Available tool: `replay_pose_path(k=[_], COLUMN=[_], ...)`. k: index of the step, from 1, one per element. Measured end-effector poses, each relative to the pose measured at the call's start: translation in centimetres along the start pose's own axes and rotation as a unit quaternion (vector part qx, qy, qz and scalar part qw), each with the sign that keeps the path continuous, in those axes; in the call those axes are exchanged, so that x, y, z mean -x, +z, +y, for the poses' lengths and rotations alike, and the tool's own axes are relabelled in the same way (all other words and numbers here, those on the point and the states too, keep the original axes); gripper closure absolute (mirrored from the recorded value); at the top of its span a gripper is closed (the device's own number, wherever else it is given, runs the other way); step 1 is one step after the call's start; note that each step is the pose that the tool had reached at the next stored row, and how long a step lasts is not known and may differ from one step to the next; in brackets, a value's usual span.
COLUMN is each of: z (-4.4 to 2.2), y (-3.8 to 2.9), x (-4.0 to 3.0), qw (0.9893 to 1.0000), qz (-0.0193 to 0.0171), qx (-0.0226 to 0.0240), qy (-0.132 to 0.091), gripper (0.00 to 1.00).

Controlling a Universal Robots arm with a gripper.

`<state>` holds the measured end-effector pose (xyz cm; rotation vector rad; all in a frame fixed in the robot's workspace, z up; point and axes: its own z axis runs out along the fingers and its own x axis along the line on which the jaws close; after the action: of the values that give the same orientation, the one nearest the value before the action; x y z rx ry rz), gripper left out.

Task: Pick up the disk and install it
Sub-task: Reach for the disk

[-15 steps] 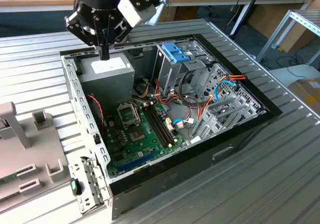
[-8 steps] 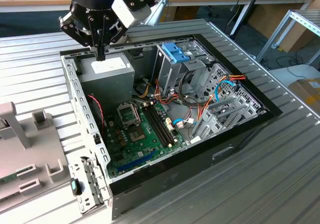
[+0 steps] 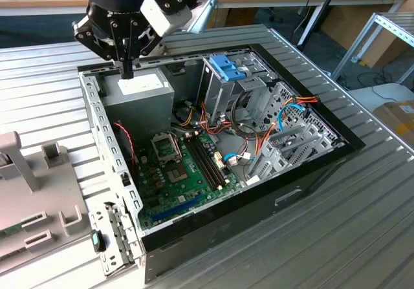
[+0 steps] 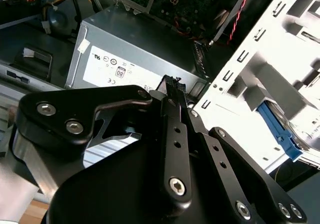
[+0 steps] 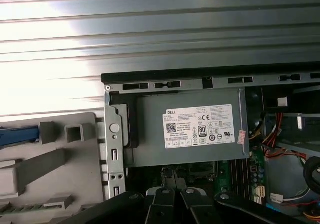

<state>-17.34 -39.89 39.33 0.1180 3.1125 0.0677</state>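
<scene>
A white label [image 5: 199, 126] lies flat on the grey power supply [image 5: 150, 144] inside the open computer case [image 3: 259, 198]. It bears a square code, rows of fine print and a line of round certification marks. Just beside the label, at the power supply's edge, sits a small white sticker [image 5: 242, 137] whose red print is too small to read.
</scene>
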Motion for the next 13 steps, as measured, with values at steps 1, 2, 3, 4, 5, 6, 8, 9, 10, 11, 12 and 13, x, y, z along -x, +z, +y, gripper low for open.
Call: replay_pose_path(k=[1, 2, 3, 4, 5, 6, 8, 9, 10, 11, 12, 13], z=[-0.01, -0.02, -0.03, -0.04, -0.04, -0.05, -0.06, -0.08, -0.08, -0.09, -0.1, -0.11], y=[-0.01, -0.01, -0.02, -0.02, -0.02, -0.02, -0.03, -0.03, -0.03, -0.03, -0.04, -0.04], x=[-0.06, -0.22, -0.32, -0.48, -0.57, -0.63, -0.83, -0.98, -1.08, -1.2, -1.3, -1.42], qw=[1.0, 1.0, 1.0, 1.0, 1.0, 1.0, 1.0, 1.0, 1.0, 1.0, 1.0, 1.0], qz=[0.0, 0.0, 0.0, 0.0, 0.0, 0.0, 0.0, 0.0, 0.0, 0.0, 0.0, 0.0], qx=[0.0, 0.0, -0.0001, 0.0, 0.0, 0.0, 0.0, 0.0, 0.0, 0.0, 0.0, 0.0], qy=[0.0, 0.0, 0.0, 0.0, 0.0, 0.0, 0.0, 0.0, 0.0, 0.0, 0.0, 0.0], gripper=[0.89, 0.89, 0.89, 0.89, 0.89, 0.89, 0.89, 0.89, 0.89, 0.89, 0.89, 0.89])
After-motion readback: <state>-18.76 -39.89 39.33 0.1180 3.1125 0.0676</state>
